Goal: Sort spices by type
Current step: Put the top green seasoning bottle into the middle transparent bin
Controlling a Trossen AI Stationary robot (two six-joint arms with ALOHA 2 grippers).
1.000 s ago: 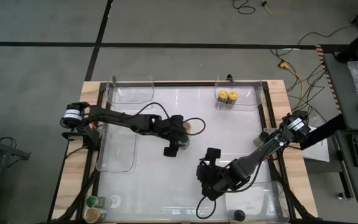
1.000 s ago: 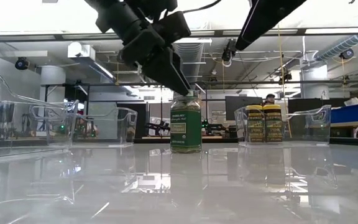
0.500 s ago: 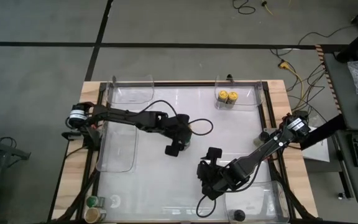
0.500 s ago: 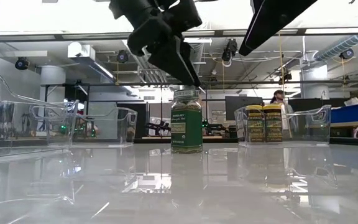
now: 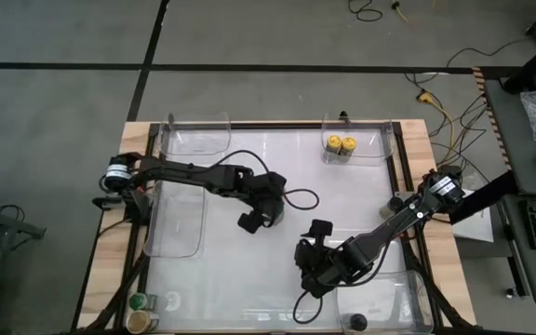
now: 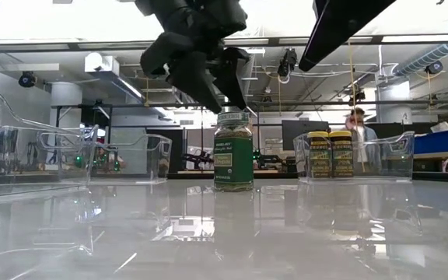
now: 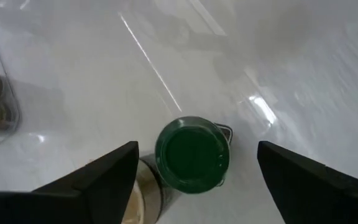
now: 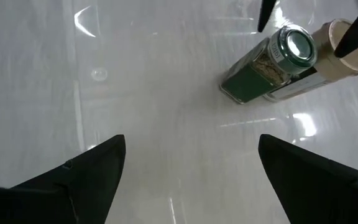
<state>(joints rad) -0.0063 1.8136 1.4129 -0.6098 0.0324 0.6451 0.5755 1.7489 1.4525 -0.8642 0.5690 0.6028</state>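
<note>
A green-lidded spice jar (image 6: pixel 233 152) stands upright on the table's middle, with a tan-lidded jar (image 7: pixel 137 194) close beside it. My left gripper (image 7: pixel 197 149) hangs open just above the green lid (image 7: pixel 192 155), one finger on either side and clear of it; in the high view it (image 5: pixel 257 214) hides both jars. My right gripper (image 5: pixel 310 262) hangs open over bare table, nearer the front edge, facing the two jars (image 8: pixel 272 62). Two yellow-lidded jars (image 5: pixel 341 144) stand in the far right bin. A black-lidded jar (image 5: pixel 358 322) stands in the near right bin.
Clear plastic bins stand at the far left (image 5: pixel 198 135), along the left side (image 5: pixel 177 223), at the far right (image 5: pixel 380 140) and at the near right (image 5: pixel 389 298). A green-lidded and a tan-lidded jar (image 5: pixel 140 312) stand at the near left corner. A person shows in the room behind (image 6: pixel 358 124).
My left gripper has risen a little off the green jar's lid and rolled about its own line, so that both fingers now show side by side over the lid. The green jar has stayed upright where it was.
</note>
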